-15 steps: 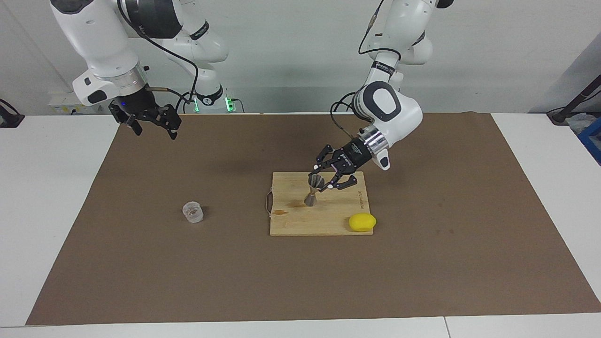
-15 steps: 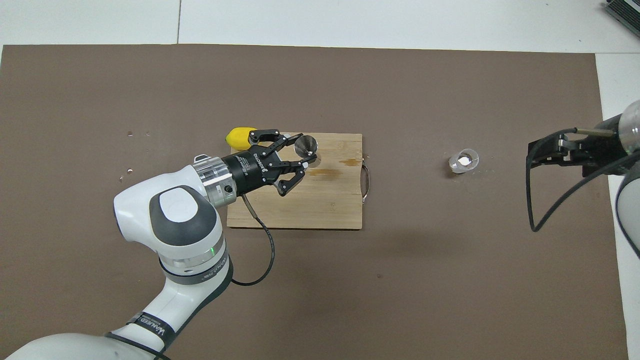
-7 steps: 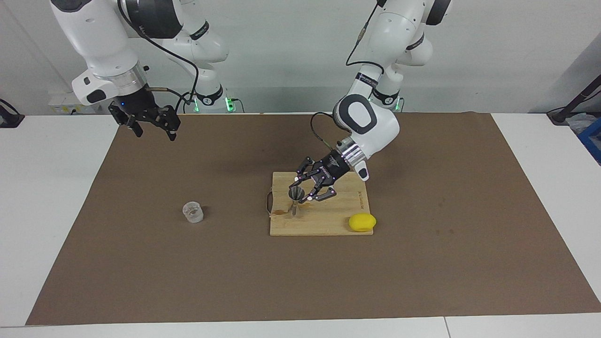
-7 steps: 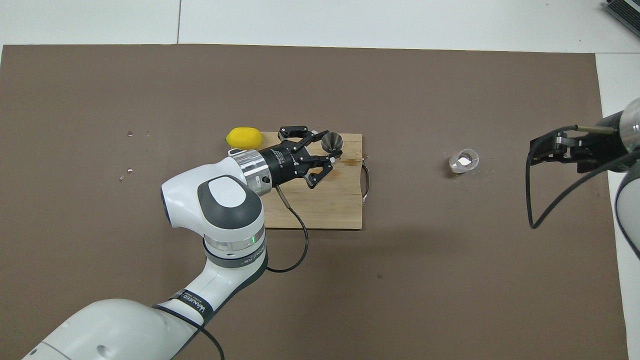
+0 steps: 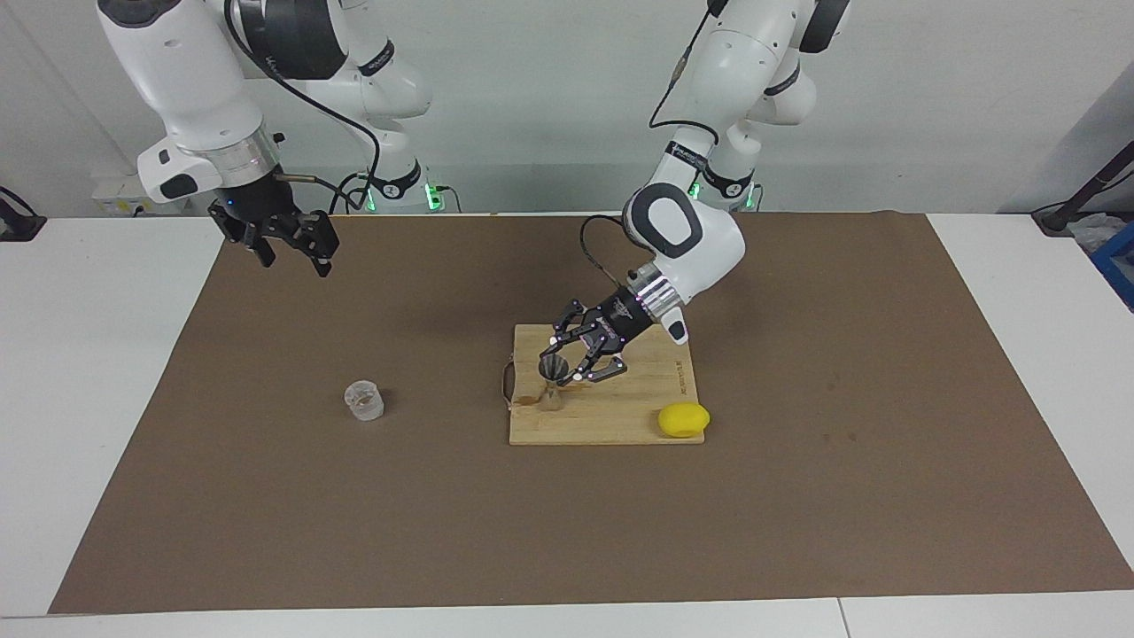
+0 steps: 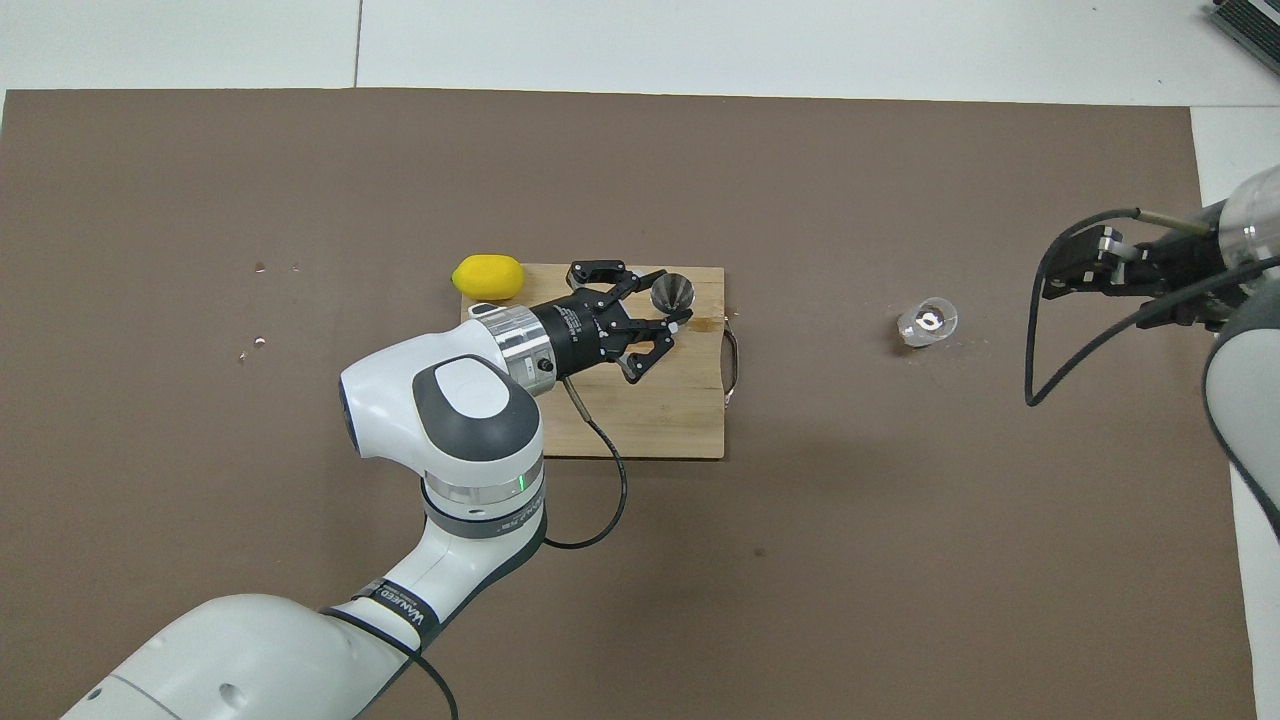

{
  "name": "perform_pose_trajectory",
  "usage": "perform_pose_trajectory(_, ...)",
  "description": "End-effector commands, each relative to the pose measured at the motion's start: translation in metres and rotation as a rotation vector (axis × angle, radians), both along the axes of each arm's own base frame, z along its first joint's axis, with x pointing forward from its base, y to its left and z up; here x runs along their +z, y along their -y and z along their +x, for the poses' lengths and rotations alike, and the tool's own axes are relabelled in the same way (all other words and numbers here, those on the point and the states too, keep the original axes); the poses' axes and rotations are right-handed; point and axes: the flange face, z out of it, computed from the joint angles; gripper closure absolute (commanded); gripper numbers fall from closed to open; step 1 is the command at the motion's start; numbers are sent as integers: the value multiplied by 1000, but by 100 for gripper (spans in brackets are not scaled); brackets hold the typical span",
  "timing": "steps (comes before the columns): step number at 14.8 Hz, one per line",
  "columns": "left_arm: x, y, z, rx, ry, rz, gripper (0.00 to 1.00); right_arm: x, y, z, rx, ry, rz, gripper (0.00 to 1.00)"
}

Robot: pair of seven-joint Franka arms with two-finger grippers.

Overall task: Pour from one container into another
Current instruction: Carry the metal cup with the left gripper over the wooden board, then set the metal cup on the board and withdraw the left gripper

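Steadily: jigger down onto board.
Keep left gripper (image 5: 564,361) clamped on upright jigger (image 5: 551,388), at board's (image 6: 640,420) one-o'clock corner seen from overhead; lower it onto the board and let go. Right gripper (image 5: 282,244) waits over mat (image 5: 266,496).

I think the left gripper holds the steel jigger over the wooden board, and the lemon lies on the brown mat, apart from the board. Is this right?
Not quite: in the facing view the lemon lies on a corner of the wooden board. The left gripper does hold the steel jigger there.
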Motion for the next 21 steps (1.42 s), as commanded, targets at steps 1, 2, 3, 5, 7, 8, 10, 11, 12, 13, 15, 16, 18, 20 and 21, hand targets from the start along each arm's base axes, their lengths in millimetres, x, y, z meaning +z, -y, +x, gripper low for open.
perform_pose_trajectory(1,-2,2,4,21,0,8,100,-7,-2,18,-139,30,33,14)
perform_pose_trajectory(2,-3,2,4,21,-2,9,100,-16,-2,23,-190,21,41,15)
perform_pose_trajectory(3,-5,2,3,21,-5,12,100,-23,-1,28,-251,21,40,15)
perform_pose_trajectory(5,-8,3,2,21,-9,17,100,-39,-2,37,-351,9,54,14)
perform_pose_trajectory(7,-9,3,2,21,-9,20,73,-61,-1,49,-415,-4,61,14)
perform_pose_trajectory(8,-9,2,2,15,-2,28,51,-74,-1,55,-469,-9,64,14)
perform_pose_trajectory(10,-9,3,2,15,2,40,0,-96,9,67,-605,-14,87,11)
perform_pose_trajectory(11,-9,3,2,15,2,40,0,-107,11,70,-647,-32,117,8)
perform_pose_trajectory(12,-9,3,2,14,3,41,0,-117,25,72,-694,-50,151,8)
perform_pose_trajectory(13,-8,3,2,7,8,45,0,-125,36,74,-723,-63,175,7)
perform_pose_trajectory(15,6,6,2,-21,47,58,0,-144,50,74,-811,-74,229,4)
perform_pose_trajectory(16,20,4,2,-27,73,59,0,-157,61,73,-850,-85,253,3)
perform_pose_trajectory(18,40,2,-3,-40,109,64,0,-186,70,76,-895,-118,292,3)
perform_pose_trajectory(20,64,-4,-6,-78,170,93,0,-204,72,78,-930,-133,332,3)
perform_pose_trajectory(21,75,-7,-5,-93,201,107,0,-216,78,79,-951,-154,348,3)
